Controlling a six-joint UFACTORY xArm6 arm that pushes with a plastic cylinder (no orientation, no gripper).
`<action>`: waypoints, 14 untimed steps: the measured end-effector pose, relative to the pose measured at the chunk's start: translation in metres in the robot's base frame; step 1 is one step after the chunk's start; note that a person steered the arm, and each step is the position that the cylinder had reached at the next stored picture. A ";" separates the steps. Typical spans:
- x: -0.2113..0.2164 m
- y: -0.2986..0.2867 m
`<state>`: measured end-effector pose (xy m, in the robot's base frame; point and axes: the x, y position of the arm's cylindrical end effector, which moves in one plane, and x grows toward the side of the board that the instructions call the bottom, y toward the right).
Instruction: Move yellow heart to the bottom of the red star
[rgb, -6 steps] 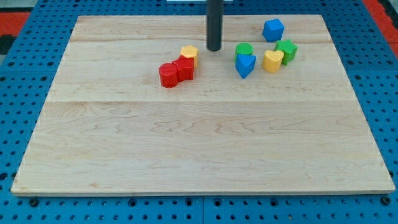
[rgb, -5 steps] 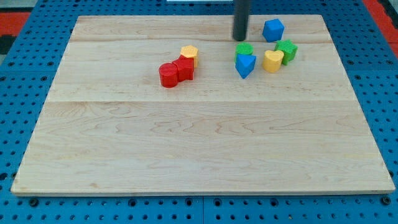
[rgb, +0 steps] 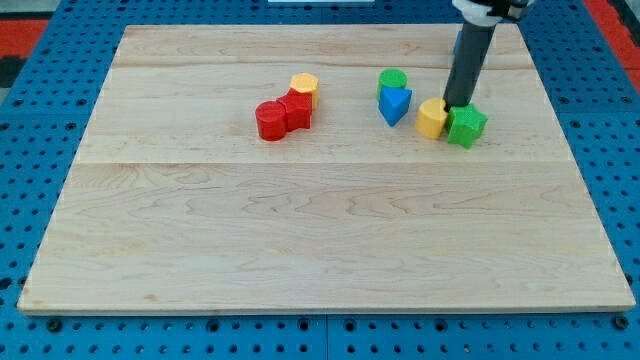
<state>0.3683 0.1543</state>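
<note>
The yellow heart (rgb: 432, 118) lies at the board's upper right, touching a green block (rgb: 466, 126) on its right. My tip (rgb: 458, 104) stands just above the seam between those two blocks, touching them. The red star (rgb: 296, 110) sits left of centre near the view's top, pressed against a red cylinder (rgb: 269, 121) on its left and a yellow hexagon block (rgb: 304, 86) above it. The heart is far to the right of the red star.
A blue triangle-like block (rgb: 394, 104) and a green cylinder (rgb: 393, 81) sit just left of the heart. A blue block is mostly hidden behind the rod at the view's top (rgb: 458, 40). The wooden board (rgb: 320, 250) lies on a blue pegboard.
My tip moved from the top centre to the right and down. It pushed the yellow heart and the green block downward.
</note>
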 end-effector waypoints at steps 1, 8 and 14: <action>0.009 -0.037; 0.078 -0.174; 0.058 -0.156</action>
<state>0.4267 -0.0014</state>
